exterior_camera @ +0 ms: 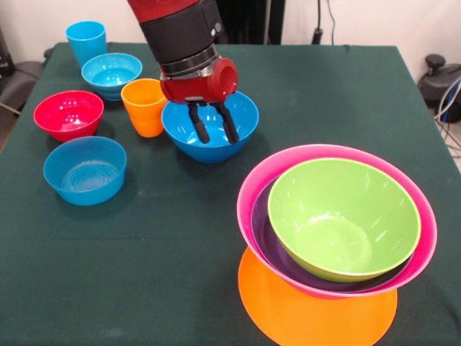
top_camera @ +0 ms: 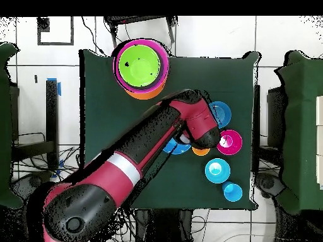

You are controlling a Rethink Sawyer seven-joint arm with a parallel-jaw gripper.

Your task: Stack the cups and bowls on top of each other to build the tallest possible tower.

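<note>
Green bowl [exterior_camera: 344,218] nests in purple bowl [exterior_camera: 263,238], pink bowl [exterior_camera: 425,238] on orange plate [exterior_camera: 317,313]; dark green tablecloth [exterior_camera: 180,274].

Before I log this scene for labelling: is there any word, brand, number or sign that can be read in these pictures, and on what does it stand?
None can be read.
The bowls, such as the green bowl, and the orange cup are plain, with no print.
The arm above the tool shows no legible marking in either view.
The green tablecloth bears no text.
</note>
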